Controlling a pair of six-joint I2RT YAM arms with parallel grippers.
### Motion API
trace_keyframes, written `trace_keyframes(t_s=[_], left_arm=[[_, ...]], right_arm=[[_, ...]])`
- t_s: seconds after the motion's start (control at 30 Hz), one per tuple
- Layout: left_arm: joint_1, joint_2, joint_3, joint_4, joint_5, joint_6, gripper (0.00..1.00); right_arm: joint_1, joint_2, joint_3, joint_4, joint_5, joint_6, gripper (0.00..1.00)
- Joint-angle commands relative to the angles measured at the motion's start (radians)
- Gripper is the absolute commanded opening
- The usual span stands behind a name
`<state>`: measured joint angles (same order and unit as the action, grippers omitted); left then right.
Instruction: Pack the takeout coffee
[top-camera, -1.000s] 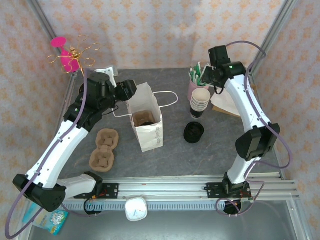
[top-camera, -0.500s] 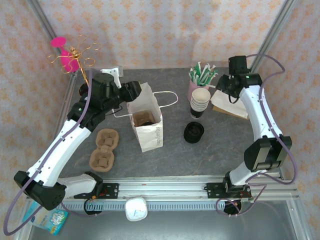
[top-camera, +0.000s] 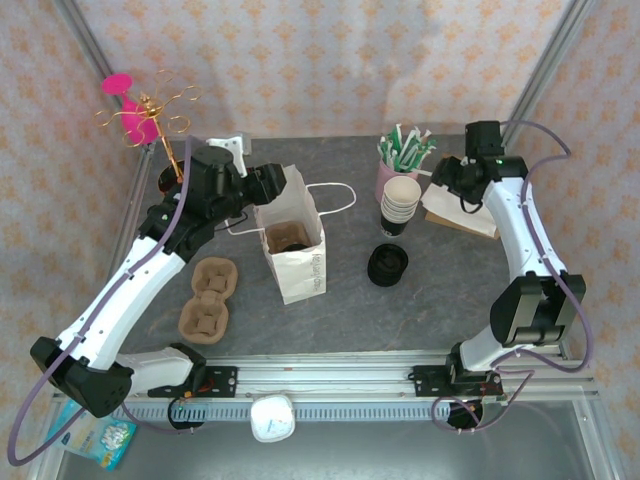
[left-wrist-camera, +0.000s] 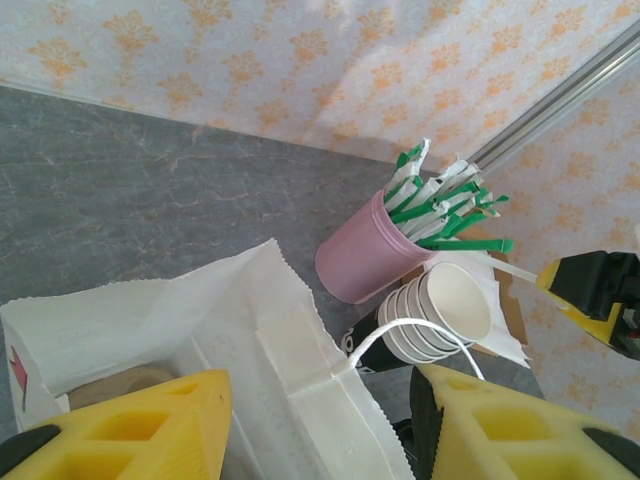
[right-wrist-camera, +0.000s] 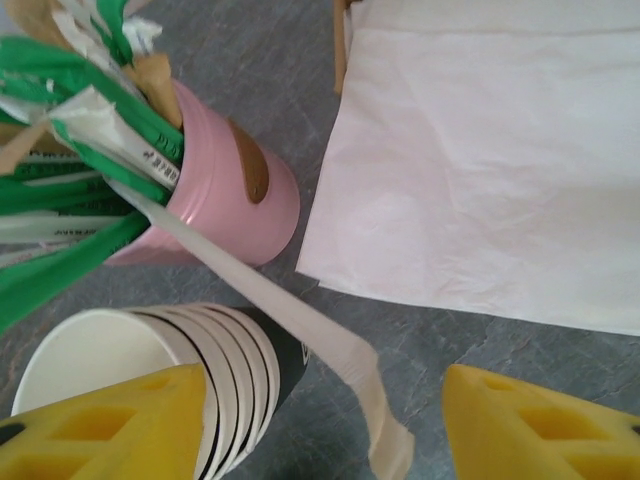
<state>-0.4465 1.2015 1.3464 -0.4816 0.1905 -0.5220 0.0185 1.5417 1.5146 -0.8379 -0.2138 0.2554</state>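
Left fingers (left-wrist-camera: 130, 425): apart, empty, above white paper bag (left-wrist-camera: 290, 350)
Right fingers (right-wrist-camera: 110, 420): apart, empty, to the right of nested black paper cups (right-wrist-camera: 235, 350)

A pink cylindrical holder (left-wrist-camera: 365, 255) of green-and-white wrapped straws (left-wrist-camera: 440, 200) is seen at the back of the grey desk (top-camera: 350, 300). A nested stack of black paper cups with cream insides (top-camera: 401, 205) is stood just beside it. A low black round pile of lids (top-camera: 387, 265) is set nearer. Brown moulded-pulp cup carriers (top-camera: 204, 318) are laid at the left.

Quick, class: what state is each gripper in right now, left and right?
Left gripper: open, holding nothing.
Right gripper: open, holding nothing.
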Motion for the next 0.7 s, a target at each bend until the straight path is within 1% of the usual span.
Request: trace_keyframes(t_s=[0.0, 0.17, 0.2, 0.3, 0.37, 0.43, 0.5, 0.57, 0.67], left_arm=[[-0.006, 0.007, 0.037, 0.006, -0.028, 0.016, 0.52], [-0.006, 0.012, 0.042, 0.003, -0.029, 0.014, 0.52], [-0.006, 0.015, 0.043, 0.003, -0.029, 0.015, 0.52], [-0.007, 0.019, 0.048, 0.005, -0.028, 0.017, 0.52], [-0.007, 0.022, 0.054, 0.004, -0.028, 0.016, 0.52], [-0.008, 0.028, 0.061, 0.003, -0.024, 0.017, 0.52], [-0.009, 0.03, 0.068, -0.002, -0.026, 0.016, 0.52], [-0.008, 0.03, 0.069, -0.003, -0.031, 0.017, 0.52], [-0.008, 0.029, 0.071, -0.007, -0.04, 0.017, 0.52]], right_arm=[[0.0, -0.01, 0.0, 0.038, -0.014, -0.007, 0.58], [-0.001, -0.01, 0.004, 0.051, -0.019, -0.009, 0.42], [0.0, -0.009, 0.006, 0.049, -0.013, -0.009, 0.41], [-0.001, -0.011, 0.006, 0.046, -0.001, -0.012, 0.3], [-0.001, -0.012, 0.007, 0.043, -0.001, -0.014, 0.27], [-0.001, -0.018, 0.012, 0.047, -0.004, -0.016, 0.21], [-0.001, -0.028, 0.012, 0.051, -0.006, -0.015, 0.18], [-0.001, -0.034, 0.02, 0.048, -0.007, -0.017, 0.11], [-0.002, -0.043, 0.032, 0.043, -0.018, -0.022, 0.04]])
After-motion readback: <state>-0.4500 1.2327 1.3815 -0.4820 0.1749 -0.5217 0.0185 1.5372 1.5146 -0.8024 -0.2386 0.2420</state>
